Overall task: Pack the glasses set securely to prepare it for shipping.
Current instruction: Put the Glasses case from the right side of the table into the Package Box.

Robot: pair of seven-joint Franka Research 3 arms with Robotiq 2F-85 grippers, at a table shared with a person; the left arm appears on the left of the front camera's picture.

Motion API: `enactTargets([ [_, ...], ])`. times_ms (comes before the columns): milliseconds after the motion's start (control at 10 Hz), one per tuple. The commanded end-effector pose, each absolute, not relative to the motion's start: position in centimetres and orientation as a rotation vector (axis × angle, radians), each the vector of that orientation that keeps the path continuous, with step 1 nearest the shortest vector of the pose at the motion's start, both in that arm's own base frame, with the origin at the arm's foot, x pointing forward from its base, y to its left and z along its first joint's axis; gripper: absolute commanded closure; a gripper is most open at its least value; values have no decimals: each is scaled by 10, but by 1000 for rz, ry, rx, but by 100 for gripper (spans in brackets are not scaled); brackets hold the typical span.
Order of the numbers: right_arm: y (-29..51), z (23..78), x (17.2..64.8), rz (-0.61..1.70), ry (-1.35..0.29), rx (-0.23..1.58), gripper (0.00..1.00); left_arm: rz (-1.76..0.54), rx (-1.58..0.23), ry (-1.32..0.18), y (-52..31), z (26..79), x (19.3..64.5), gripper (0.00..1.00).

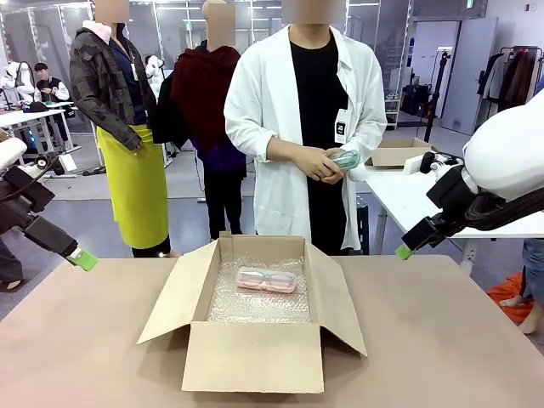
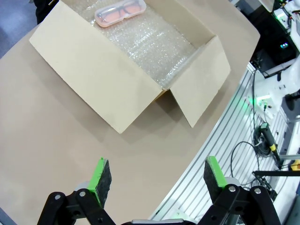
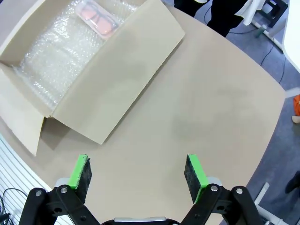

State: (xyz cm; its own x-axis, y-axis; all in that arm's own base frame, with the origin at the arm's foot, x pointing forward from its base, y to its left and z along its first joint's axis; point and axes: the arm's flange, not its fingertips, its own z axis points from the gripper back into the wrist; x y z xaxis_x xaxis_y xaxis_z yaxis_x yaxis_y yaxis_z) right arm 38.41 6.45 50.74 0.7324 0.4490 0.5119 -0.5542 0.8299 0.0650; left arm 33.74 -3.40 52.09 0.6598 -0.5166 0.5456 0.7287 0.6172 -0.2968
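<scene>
Bubble wrap [image 1: 255, 310] lines the open cardboard box [image 1: 255, 357] on the tabletop [image 1: 442, 340]. The pink glasses case [image 1: 266, 280] lies flat on it, toward the far wall. The mint green case [image 1: 344, 159] is in the person's hands [image 1: 321, 163], beyond the box. Jaws of the left arm [image 1: 30, 217] and right arm [image 1: 501, 161] stand wide open and empty, either side of the box.

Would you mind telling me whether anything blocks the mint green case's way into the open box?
Nothing visible does. The mint green case is in the person's hands beyond the cardboard box, whose flaps stand open; bare bubble wrap lies beside the pink case.
</scene>
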Motion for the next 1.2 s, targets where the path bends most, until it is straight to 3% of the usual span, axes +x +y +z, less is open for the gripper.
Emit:
enactTargets([
  [0, 66, 510, 386, 545, -491, 219, 0, -765, -561, -444, -32, 521, 337, 0],
  [1100, 66, 510, 386, 545, -491, 219, 0, -765, -561, -444, -32, 521, 337, 0],
])
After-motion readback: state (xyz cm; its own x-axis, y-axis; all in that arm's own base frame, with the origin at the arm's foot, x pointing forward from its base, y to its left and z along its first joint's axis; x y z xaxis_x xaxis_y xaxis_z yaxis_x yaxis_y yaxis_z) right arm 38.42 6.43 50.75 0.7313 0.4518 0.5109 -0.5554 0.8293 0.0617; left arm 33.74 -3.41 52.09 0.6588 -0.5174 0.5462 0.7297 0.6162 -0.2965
